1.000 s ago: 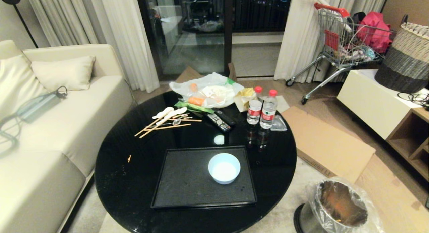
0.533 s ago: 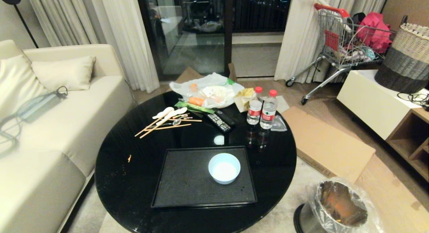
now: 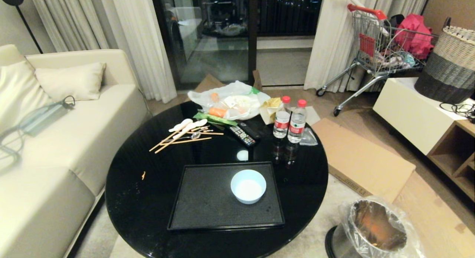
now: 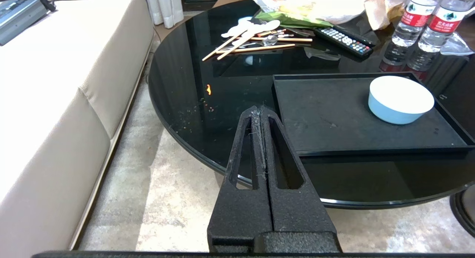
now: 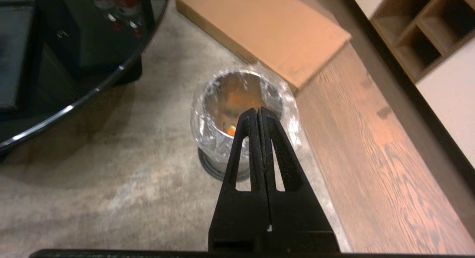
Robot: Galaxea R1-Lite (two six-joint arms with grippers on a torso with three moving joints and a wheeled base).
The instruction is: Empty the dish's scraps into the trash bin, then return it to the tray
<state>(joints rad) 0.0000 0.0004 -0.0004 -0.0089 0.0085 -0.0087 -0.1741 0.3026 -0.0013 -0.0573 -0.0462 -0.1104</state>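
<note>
The white dish stands upright on the right half of the black tray, and its inside looks bare. The metal trash bin, lined with clear plastic, stands on the floor right of the table, with orange scraps inside. Neither arm shows in the head view. My right gripper is shut on nothing, hanging over the floor short of the bin. My left gripper is shut and empty, off the table's near-left edge, well away from the dish.
The round black table carries chopsticks and spoons, a remote, two water bottles and a plastic bag of food. A sofa is at left; flat cardboard and a cabinet at right.
Nothing has moved in the head view; the dish, the tray and the bin stand as before.
</note>
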